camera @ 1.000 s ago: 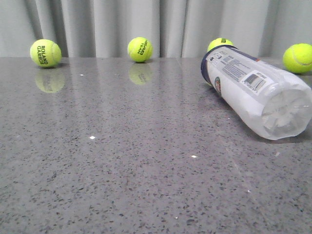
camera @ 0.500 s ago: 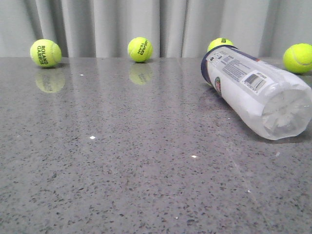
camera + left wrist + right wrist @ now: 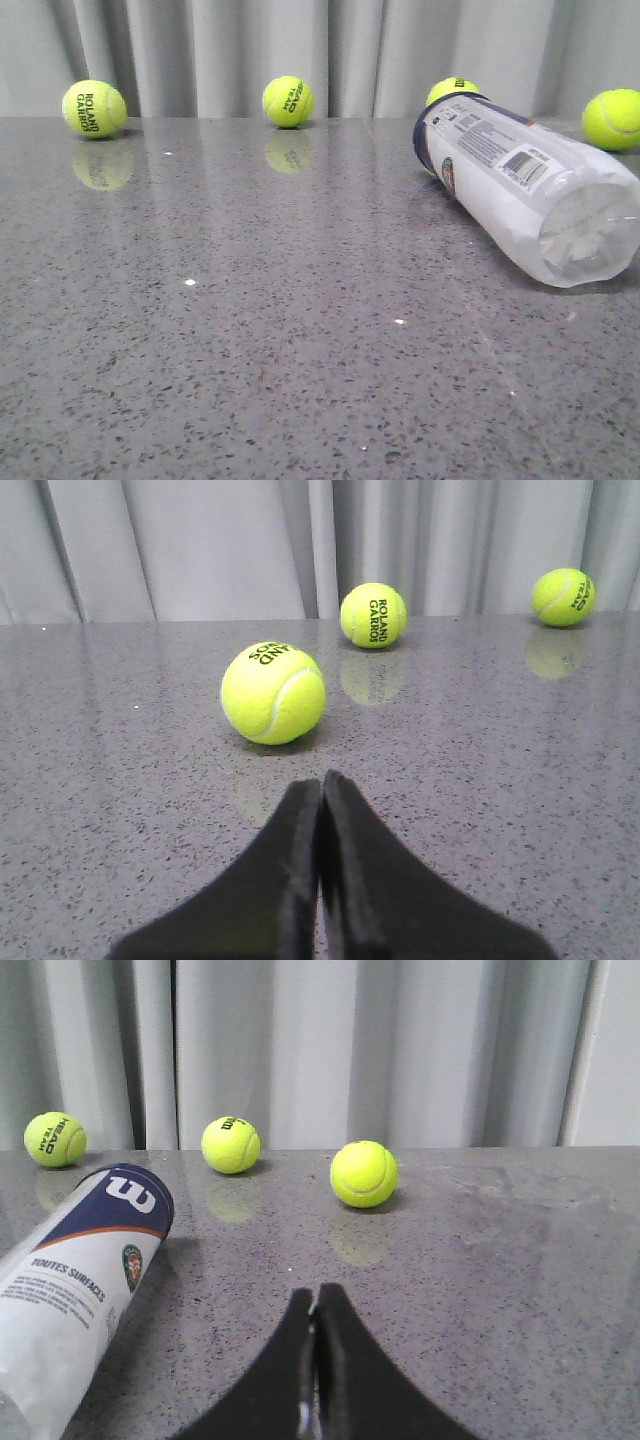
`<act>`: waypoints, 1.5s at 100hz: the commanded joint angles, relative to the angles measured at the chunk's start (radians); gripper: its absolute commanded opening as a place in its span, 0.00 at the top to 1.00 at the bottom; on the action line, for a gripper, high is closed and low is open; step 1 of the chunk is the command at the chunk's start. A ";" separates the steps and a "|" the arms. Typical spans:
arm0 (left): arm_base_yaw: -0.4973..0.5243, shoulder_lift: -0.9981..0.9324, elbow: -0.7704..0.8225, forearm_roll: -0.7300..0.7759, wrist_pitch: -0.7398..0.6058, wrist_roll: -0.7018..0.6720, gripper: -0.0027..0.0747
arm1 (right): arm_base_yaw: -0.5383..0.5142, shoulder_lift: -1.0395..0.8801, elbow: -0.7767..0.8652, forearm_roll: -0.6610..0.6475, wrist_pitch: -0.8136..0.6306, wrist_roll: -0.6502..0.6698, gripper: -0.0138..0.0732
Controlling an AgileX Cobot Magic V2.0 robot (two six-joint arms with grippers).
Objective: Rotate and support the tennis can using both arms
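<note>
The tennis can (image 3: pixel 520 185) lies on its side at the right of the grey table, its clear base toward the camera and its navy rim toward the curtain. In the right wrist view the tennis can (image 3: pixel 75 1280) shows its navy band, white "W" and orange stripe. My right gripper (image 3: pixel 316 1295) is shut and empty, low over the table beside the can, apart from it. My left gripper (image 3: pixel 321 782) is shut and empty, close in front of a tennis ball (image 3: pixel 273 693). Neither arm shows in the front view.
Yellow-green tennis balls stand along the table's far edge by the grey curtain (image 3: pixel 320 50): one at the left (image 3: pixel 94 109), one in the middle (image 3: pixel 288 101), one behind the can (image 3: pixel 452 90), one at the far right (image 3: pixel 611 119).
</note>
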 commanded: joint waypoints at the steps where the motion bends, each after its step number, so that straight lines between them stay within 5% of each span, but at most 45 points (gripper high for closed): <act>1: 0.001 -0.035 0.045 -0.002 -0.076 -0.012 0.99 | -0.006 0.048 -0.113 -0.009 0.041 -0.003 0.91; 49: 0.001 -0.035 0.045 -0.002 -0.076 -0.012 0.99 | -0.006 0.514 -0.565 -0.009 0.468 -0.014 0.85; 59: 0.001 -0.035 0.045 -0.002 -0.076 -0.012 0.99 | -0.006 0.610 -0.634 -0.008 0.529 -0.014 0.71; 86: 0.001 -0.035 0.045 -0.002 -0.076 -0.012 0.99 | -0.006 0.795 -0.781 0.019 0.679 -0.015 0.11; 117: 0.001 -0.033 0.045 -0.002 -0.076 -0.012 0.99 | 0.005 0.958 -0.969 0.213 0.839 -0.103 0.10; 150: 0.001 -0.033 0.045 -0.002 -0.076 -0.012 0.99 | 0.169 1.193 -1.173 0.278 0.921 -0.091 0.10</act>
